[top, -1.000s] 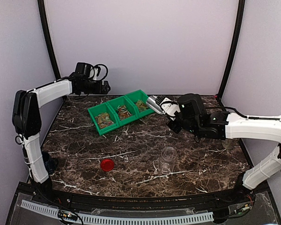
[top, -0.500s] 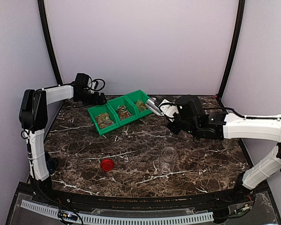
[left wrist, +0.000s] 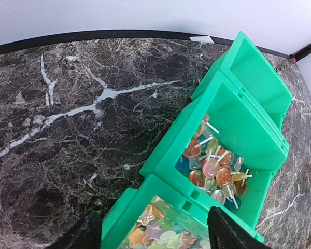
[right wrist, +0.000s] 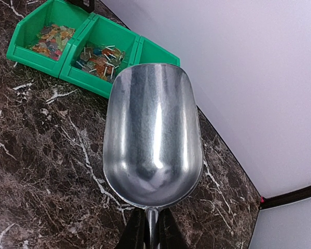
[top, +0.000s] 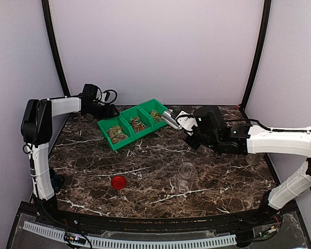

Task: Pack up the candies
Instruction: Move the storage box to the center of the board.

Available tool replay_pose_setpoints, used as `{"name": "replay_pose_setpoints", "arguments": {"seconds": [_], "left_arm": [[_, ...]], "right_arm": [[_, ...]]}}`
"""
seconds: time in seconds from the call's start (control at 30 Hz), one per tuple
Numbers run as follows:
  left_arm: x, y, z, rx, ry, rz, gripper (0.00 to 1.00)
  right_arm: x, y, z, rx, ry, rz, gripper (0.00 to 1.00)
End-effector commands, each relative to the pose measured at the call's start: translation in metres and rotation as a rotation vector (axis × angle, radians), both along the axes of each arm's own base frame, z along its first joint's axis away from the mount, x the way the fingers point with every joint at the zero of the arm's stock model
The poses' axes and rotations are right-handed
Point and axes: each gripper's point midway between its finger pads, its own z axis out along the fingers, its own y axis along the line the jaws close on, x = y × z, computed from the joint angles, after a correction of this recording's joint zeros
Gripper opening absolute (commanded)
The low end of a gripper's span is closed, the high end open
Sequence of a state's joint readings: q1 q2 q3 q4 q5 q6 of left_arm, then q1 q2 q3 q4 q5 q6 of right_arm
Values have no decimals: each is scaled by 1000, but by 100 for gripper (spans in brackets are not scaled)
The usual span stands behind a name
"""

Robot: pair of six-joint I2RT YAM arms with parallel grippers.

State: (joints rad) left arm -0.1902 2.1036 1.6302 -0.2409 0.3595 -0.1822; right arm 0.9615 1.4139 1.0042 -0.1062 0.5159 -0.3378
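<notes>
1. The left gripper (left wrist: 153,236) stands open, its fingers (left wrist: 88,233) straddling one end of the green bin (left wrist: 251,72).
2. The candies (left wrist: 213,167) lie in the bin's compartments, directly ahead of those fingers (some are on sticks).
3. The right gripper (right wrist: 151,233) clamps the handle of an empty metal scoop (right wrist: 153,135), which hangs just beside the bin's opposite end.

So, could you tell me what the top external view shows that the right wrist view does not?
Top external only: the red lid and the clear jar, both nearer the arms' bases than the bins. Right wrist only: the inside of the metal scoop, which is empty. Both: the green bins, the candies in them and the marble table.
</notes>
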Motion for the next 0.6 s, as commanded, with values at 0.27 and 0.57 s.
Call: {"name": "replay_pose_setpoints", "arguments": {"seconds": [0.27,0.57], "left_arm": [[-39,-30,-8,-152,107,-42,59],[-54,-38,-17,-11,121,-9,42]], "right_arm": [[7,5,19,55,-41,-20,0],[7,5,21,53,-39,-21,0]]}}
